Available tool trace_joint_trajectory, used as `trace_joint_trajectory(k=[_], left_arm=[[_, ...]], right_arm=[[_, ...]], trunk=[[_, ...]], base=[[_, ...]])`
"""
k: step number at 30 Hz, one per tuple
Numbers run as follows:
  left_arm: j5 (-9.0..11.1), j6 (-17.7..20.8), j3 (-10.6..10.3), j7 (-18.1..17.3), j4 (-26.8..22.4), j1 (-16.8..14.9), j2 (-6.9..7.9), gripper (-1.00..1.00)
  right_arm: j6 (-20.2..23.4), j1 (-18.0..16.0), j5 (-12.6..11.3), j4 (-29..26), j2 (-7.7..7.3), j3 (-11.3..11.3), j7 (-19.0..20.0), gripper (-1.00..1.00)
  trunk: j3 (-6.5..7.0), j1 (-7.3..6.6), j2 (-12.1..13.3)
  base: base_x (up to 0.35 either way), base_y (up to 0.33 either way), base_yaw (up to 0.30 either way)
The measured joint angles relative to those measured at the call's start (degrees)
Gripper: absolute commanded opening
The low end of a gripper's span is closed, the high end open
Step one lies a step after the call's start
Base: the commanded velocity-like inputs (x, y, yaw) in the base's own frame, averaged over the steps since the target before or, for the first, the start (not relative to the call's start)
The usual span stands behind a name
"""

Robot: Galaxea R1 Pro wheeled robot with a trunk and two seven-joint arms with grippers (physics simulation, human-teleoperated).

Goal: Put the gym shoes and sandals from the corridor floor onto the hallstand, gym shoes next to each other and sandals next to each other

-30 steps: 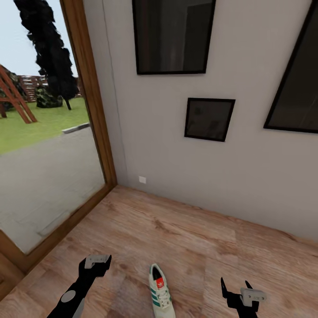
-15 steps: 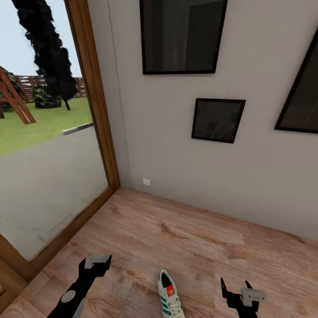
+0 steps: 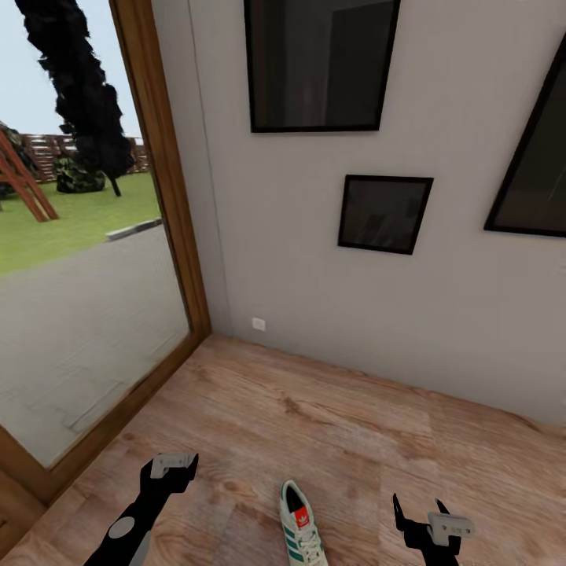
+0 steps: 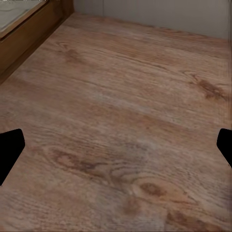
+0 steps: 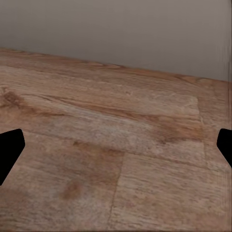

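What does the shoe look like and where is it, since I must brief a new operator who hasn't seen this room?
Start at the tall wood-framed glass door, then follow the wood-plank floor toward the robot. The gym shoe lies there between the left gripper and right gripper: cream-white, laced, green side stripes, red tongue label.

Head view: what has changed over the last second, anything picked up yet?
Mostly the camera turned: wall frames and the gym shoe slid right and the shoe sank lower in view, then eased back slightly. Nothing was grasped. The shoe still lies on the corridor floor between the left gripper and right gripper, both still open and empty.
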Motion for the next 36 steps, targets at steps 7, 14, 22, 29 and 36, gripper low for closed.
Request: trace_joint_trajectory(k=[7, 14, 22, 29, 36], left_arm=[[0.00, 0.00, 0.00, 0.00, 0.00, -0.02, 0.00, 1.00], [0.00, 0.01, 0.00, 0.00, -0.03, -0.01, 0.00, 1.00], [0.00, 0.01, 0.00, 0.00, -0.02, -0.01, 0.00, 1.00], [0.00, 0.01, 0.00, 0.00, -0.03, 0.01, 0.00, 1.00], [0.00, 0.00, 0.00, 0.00, -0.01, -0.02, 0.00, 1.00]], right_arm=[[0.00, 0.00, 0.00, -0.05, -0.01, 0.00, 0.00, 1.00], [-0.01, -0.01, 0.00, -0.05, 0.00, 0.00, 0.00, 1.00], [-0.07, -0.01, 0.00, -0.07, 0.07, 0.00, 0.00, 1.00], [-0.02, -0.01, -0.01, -0.07, 0.02, -0.01, 0.00, 1.00], [0.00, 0.00, 0.00, -0.03, -0.09, 0.00, 0.00, 1.00]], trunk=[[0.00, 0.00, 0.00], [0.00, 0.00, 0.00], [0.00, 0.00, 0.00], [0.00, 0.00, 0.00], [0.05, 0.00, 0.00]], base=[[0.000, 0.000, -0.233], [0.000, 0.000, -0.103], [0.000, 0.000, -0.016], [0.000, 0.000, -0.001], [0.000, 0.000, -0.118]])
